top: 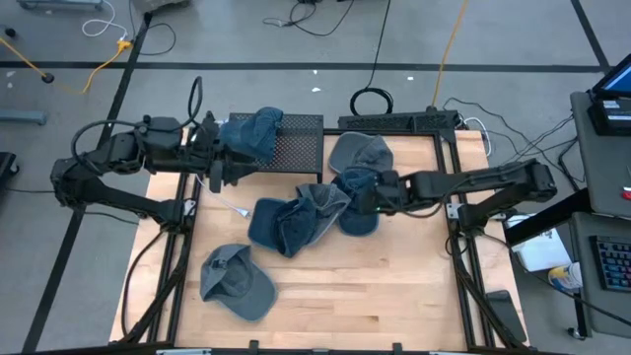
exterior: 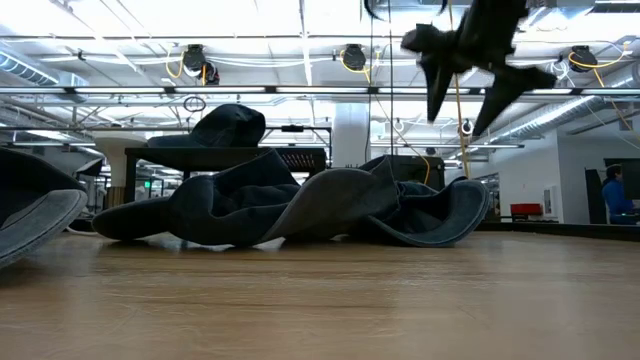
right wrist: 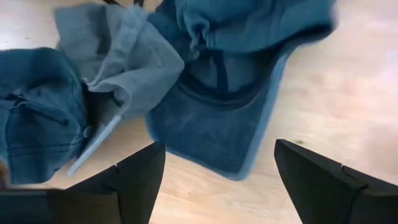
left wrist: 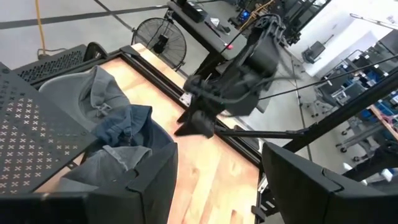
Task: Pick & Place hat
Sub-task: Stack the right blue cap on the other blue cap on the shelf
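**Hats: positions on tabletop and rack**

Hat (top: 237,281), grey, is lying alone at the tabletop's (top: 375,296) near left. Left gripper (top: 219,158) is hovering beside the mesh rack (top: 296,148) carrying a blue hat (top: 251,133), jaws parted, empty. Hat pile (top: 306,212) is occupying the centre. Right gripper (right wrist: 214,168) is hovering above it, jaws wide, empty.

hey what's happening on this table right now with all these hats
Two robot arms are working over a pile of denim hats on a wooden table. The right gripper hangs open just above the pile, holding nothing. The left gripper is open by a perforated black rack at the back, where one blue hat already sits. Another hat lies apart near the front.
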